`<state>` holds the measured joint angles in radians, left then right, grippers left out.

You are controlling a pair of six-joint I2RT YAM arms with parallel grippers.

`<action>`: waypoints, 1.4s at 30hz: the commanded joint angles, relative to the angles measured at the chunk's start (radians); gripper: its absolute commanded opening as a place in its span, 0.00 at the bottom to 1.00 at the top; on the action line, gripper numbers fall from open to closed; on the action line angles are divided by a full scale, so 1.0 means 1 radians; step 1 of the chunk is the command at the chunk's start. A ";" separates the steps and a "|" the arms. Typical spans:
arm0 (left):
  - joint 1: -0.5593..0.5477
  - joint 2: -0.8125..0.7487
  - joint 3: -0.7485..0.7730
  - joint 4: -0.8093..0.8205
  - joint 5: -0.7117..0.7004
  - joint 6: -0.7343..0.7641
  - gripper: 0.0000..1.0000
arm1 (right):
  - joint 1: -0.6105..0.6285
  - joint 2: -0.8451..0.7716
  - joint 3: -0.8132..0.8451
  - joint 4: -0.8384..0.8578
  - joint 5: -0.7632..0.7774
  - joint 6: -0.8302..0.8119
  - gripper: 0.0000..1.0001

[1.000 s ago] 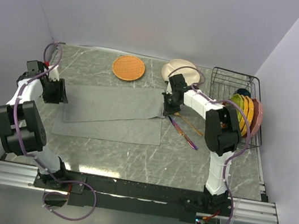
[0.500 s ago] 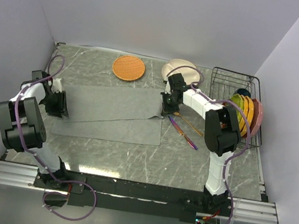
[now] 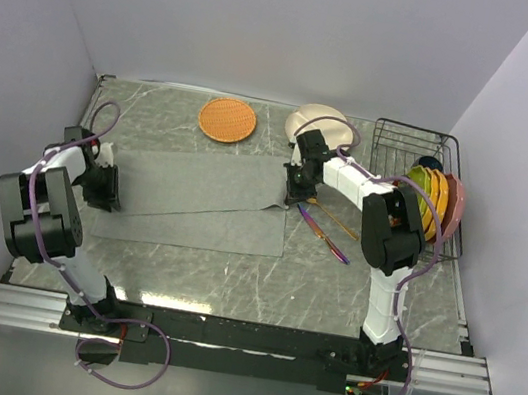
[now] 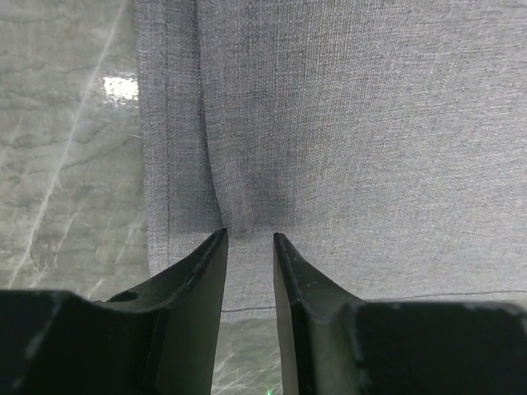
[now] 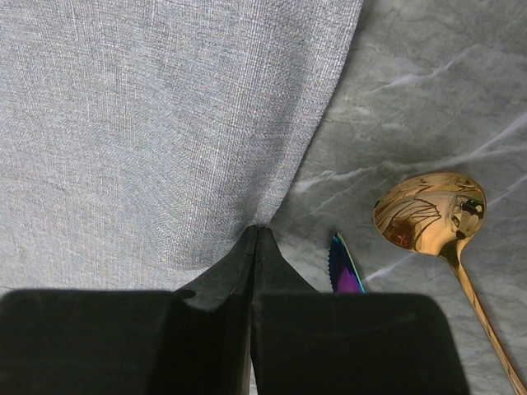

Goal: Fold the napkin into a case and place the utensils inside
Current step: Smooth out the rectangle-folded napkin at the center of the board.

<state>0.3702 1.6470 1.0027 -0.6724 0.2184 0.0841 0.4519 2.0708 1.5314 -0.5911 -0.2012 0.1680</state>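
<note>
The soft grey fabric napkin (image 3: 198,197) is lying flat across the middle of the grey marbled bench (image 3: 229,283). One long layer is resting over another, and a nearer strip is showing below it, so it is not yet a narrow case. The right tool (image 5: 257,232) is pinching the napkin's right-hand edge, its jaws pressed together and the cloth drawn up into a small peak. The left tool (image 4: 249,240) is standing on the left-hand edge with its jaws only a little apart. A ridge of cloth is rising toward the gap, but no firm hold is showing there

The left end is looking like the weak point: if those jaws are catching one layer only, or missing the ridge, that end would be staying down while the other lifts, skewing the fold. The right pinch is sitting at the very hem, so a hard pull could be slipping it free. The slim gold metal spoon (image 5: 428,210) and the iridescent purple metal knife (image 5: 346,273) are lying just beside that tool, and a low sweep rightward could be scattering them

Bare bench is lying open toward the arm bases. On the far side, the round orange woven mat (image 3: 227,119) and the cream round plate (image 3: 312,121) are sitting near the napkin's far edge, the black wire rack (image 3: 405,140) is closing off the right, and the left arm is working near the left wall
</note>
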 commanded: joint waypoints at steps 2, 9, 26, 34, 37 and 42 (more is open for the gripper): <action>-0.020 0.025 0.005 0.008 -0.025 -0.021 0.33 | 0.008 -0.052 -0.008 0.014 -0.004 0.021 0.00; -0.025 0.022 0.008 0.014 -0.080 -0.049 0.32 | 0.008 -0.054 -0.014 0.013 -0.006 0.021 0.00; -0.048 0.019 0.000 0.030 -0.082 -0.040 0.34 | 0.022 -0.051 -0.007 0.010 -0.004 0.038 0.00; -0.056 0.023 0.005 0.039 -0.077 -0.041 0.20 | 0.025 -0.057 -0.014 0.004 -0.006 0.044 0.00; -0.056 0.023 0.008 0.037 -0.074 -0.041 0.06 | 0.025 -0.061 -0.010 0.001 -0.001 0.041 0.00; -0.056 0.002 0.030 0.011 -0.065 -0.032 0.01 | 0.027 -0.077 0.015 -0.021 -0.004 0.039 0.00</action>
<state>0.3161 1.6669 1.0012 -0.6483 0.1341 0.0490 0.4679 2.0624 1.5291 -0.5934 -0.2035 0.1940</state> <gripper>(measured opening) 0.018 0.008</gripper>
